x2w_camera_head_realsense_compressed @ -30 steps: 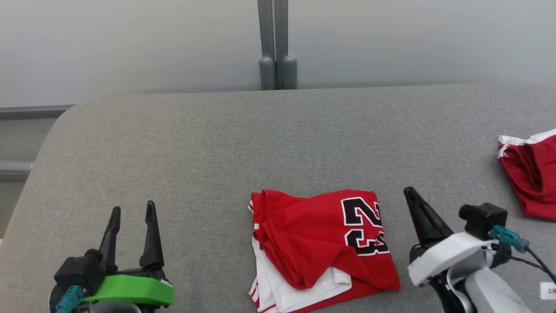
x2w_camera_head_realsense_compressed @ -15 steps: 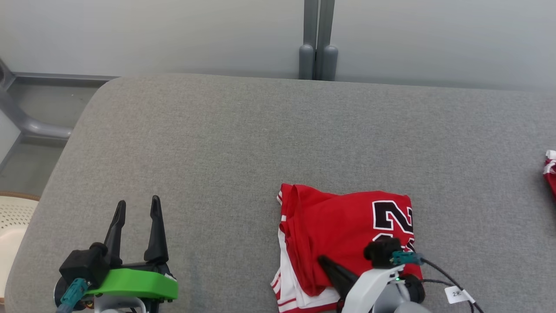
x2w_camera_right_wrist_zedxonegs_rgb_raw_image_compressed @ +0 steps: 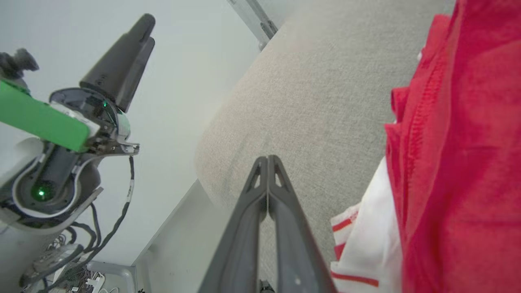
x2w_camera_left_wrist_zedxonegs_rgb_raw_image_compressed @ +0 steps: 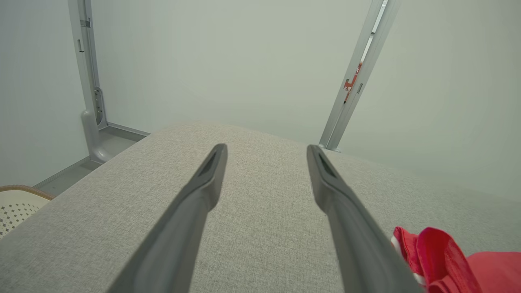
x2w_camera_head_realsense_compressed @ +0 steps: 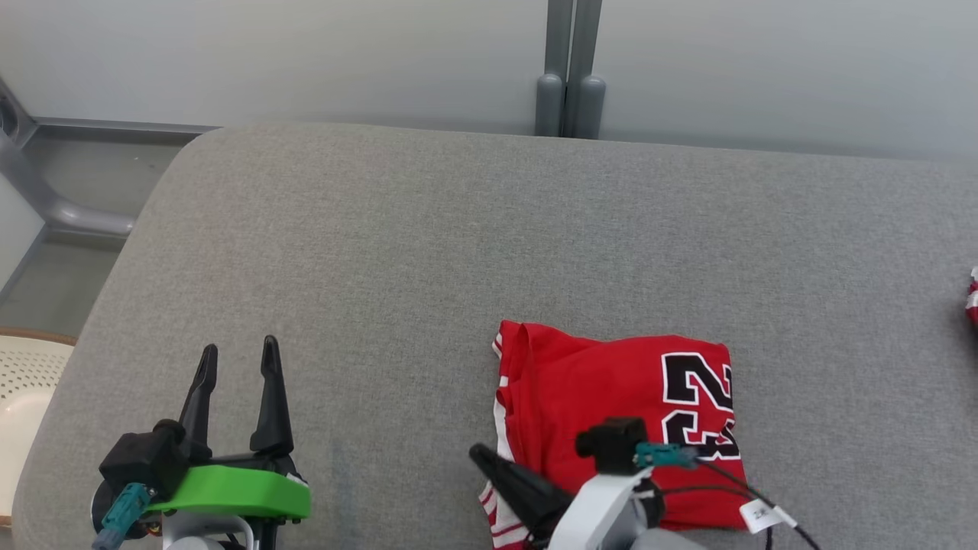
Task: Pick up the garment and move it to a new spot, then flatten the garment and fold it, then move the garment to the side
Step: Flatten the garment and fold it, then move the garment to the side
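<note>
The garment point(x2w_camera_head_realsense_compressed: 611, 397), a folded red jersey with a black-and-white 23 and white, red-striped cloth under it, lies on the grey padded table point(x2w_camera_head_realsense_compressed: 458, 252) near the front. My right gripper point(x2w_camera_head_realsense_compressed: 480, 454) is shut with nothing in it, low over the garment's front left corner and pointing left. In the right wrist view its closed fingers point(x2w_camera_right_wrist_zedxonegs_rgb_raw_image_compressed: 267, 160) lie just left of the garment point(x2w_camera_right_wrist_zedxonegs_rgb_raw_image_compressed: 460, 162). My left gripper point(x2w_camera_head_realsense_compressed: 235, 357) stands open and empty at the front left, well clear of the cloth. In the left wrist view, the left gripper point(x2w_camera_left_wrist_zedxonegs_rgb_raw_image_compressed: 266, 150) has a garment edge point(x2w_camera_left_wrist_zedxonegs_rgb_raw_image_compressed: 439, 260) at lower right.
A second red-and-white cloth point(x2w_camera_head_realsense_compressed: 973, 298) peeks in at the right edge of the table. A white perforated basket point(x2w_camera_head_realsense_compressed: 23, 382) sits off the table's left side. Grey posts point(x2w_camera_head_realsense_compressed: 569, 99) stand behind the far edge. My left gripper's green-capped wrist point(x2w_camera_right_wrist_zedxonegs_rgb_raw_image_compressed: 49, 122) appears in the right wrist view.
The head view has shifted left. My right gripper, shut throughout, has swung from the garment's right side across its front to its front left corner. The left gripper stays open in place.
</note>
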Tool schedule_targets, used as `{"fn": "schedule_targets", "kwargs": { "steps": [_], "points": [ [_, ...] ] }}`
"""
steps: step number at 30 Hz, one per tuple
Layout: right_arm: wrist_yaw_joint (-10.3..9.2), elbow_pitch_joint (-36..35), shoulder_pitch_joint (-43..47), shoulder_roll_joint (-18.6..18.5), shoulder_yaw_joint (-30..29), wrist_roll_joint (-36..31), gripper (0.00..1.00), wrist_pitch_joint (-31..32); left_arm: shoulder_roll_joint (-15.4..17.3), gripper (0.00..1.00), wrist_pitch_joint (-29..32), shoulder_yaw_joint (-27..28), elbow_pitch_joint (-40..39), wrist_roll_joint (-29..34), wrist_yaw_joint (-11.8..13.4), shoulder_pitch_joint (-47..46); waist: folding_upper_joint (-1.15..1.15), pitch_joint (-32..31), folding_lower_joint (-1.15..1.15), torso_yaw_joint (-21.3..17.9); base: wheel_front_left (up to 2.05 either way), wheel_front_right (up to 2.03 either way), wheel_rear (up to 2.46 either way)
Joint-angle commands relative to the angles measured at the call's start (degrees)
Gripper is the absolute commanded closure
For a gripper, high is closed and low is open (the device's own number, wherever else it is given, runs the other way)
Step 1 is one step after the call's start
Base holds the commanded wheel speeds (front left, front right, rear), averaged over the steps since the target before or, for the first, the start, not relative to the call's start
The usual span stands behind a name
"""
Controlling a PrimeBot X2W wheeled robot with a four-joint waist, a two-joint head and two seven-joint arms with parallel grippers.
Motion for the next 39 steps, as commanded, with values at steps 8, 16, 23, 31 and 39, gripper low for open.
{"fn": "schedule_targets", "kwargs": {
  "steps": [8,16,23,31,39],
  "points": [
    [0.03,-7.03,-3.65,-11.07,-9.43,-1.53,1.00,-4.56,-0.03,0.00,-0.15,1.19,-1.64,0.40,0.52,0.94,0.00,-0.71,0.00,-3.18,0.00,0.00,0.00],
    [0.03,-13.20,1.44,-15.97,-27.17,-10.38,0.00,-4.71,0.00,0.00,-0.15,2.21,-2.91,0.79,0.58,1.90,0.00,-1.86,0.00,-6.41,0.00,0.00,0.00],
    [0.03,-19.03,8.36,-13.29,-39.50,-20.46,0.00,-4.69,-0.01,0.00,-0.15,3.33,-5.85,1.41,0.96,3.01,0.00,-2.40,0.00,-8.81,0.00,0.00,0.00],
    [0.03,-19.53,15.95,-9.87,-45.67,-26.97,0.00,-4.71,-0.01,0.00,-0.15,3.22,-7.77,1.74,0.62,4.52,0.00,-2.32,0.00,-10.09,0.00,0.00,0.00],
    [0.03,-17.48,17.35,-9.13,-45.10,-26.89,0.00,-4.70,-0.01,0.00,-0.15,2.71,-8.01,2.20,0.24,4.65,0.00,-1.98,0.00,-9.93,0.00,0.00,0.00]
  ]
}}
